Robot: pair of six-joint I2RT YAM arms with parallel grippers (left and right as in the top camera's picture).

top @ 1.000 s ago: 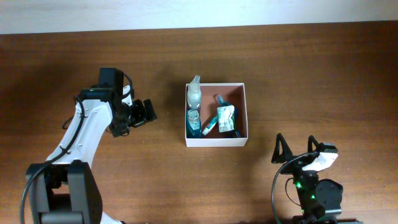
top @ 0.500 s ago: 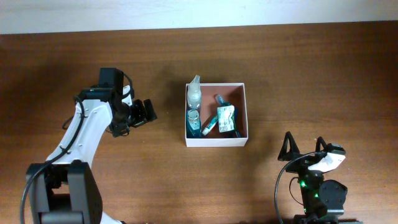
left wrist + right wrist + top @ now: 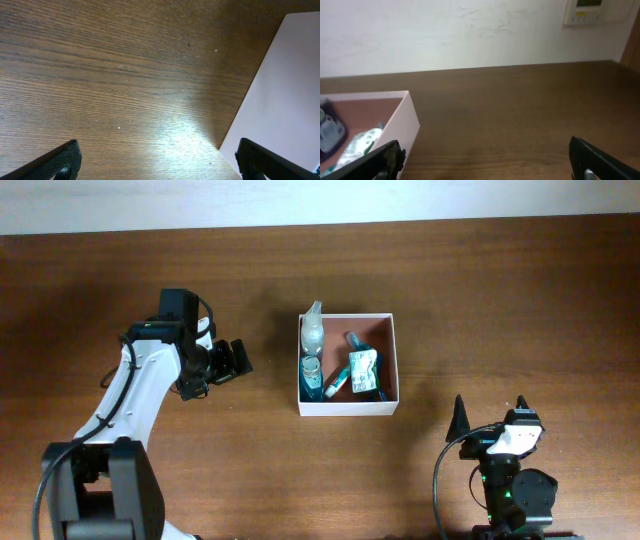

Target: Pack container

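Observation:
The container (image 3: 391,360), a shallow white-walled box with a reddish-brown inside, sits mid-table and holds several small toiletry bottles and a sachet (image 3: 364,373). A clear bottle (image 3: 312,330) leans on its left wall. My left gripper (image 3: 233,359) is open and empty, a little left of the container; the white wall shows in the left wrist view (image 3: 285,100). My right gripper (image 3: 490,416) is open and empty near the front right of the table. The right wrist view shows the container's corner (image 3: 407,117) at its left.
The bare brown wooden tabletop (image 3: 500,290) surrounds the container. A pale wall (image 3: 470,30) with a small wall panel (image 3: 584,10) stands behind the table's far edge.
The right arm has turned a little and shifted slightly. The left arm and the container have not moved.

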